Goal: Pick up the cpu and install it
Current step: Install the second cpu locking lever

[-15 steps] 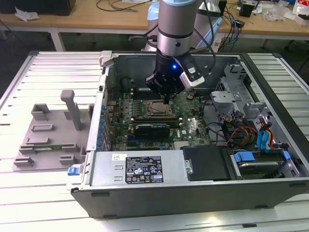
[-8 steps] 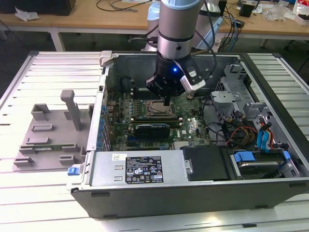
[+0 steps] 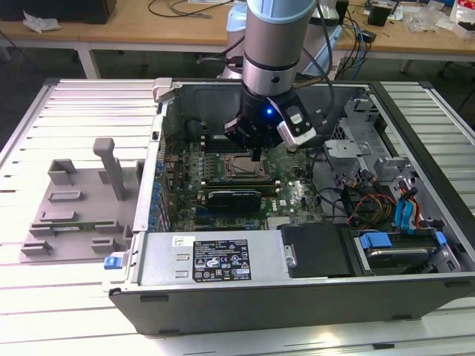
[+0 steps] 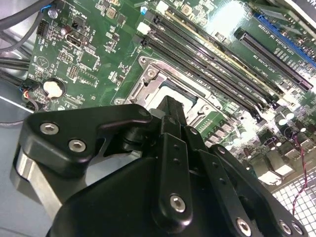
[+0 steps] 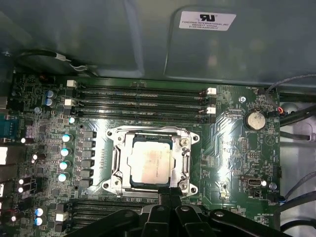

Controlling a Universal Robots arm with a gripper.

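The cpu (image 5: 151, 162), a flat square chip with a silvery top, lies inside the metal-framed socket (image 5: 114, 160) on the green motherboard. The socket's frame (image 4: 148, 74) also shows in the second wrist view, partly behind the black fingers (image 4: 170, 111). My gripper (image 5: 168, 191) hovers just off one edge of the socket, its two fingers pressed together with nothing between them. In the exterior view the gripper (image 3: 256, 156) hangs inside the open computer case, directly over the socket (image 3: 241, 170).
Rows of memory slots (image 5: 140, 101) run along two opposite sides of the socket. A black expansion card (image 3: 234, 197) sits close by. Cables and drive bays (image 3: 386, 204) fill the case at the exterior view's right. A grey fixture tray (image 3: 78, 208) lies outside the case at the left.
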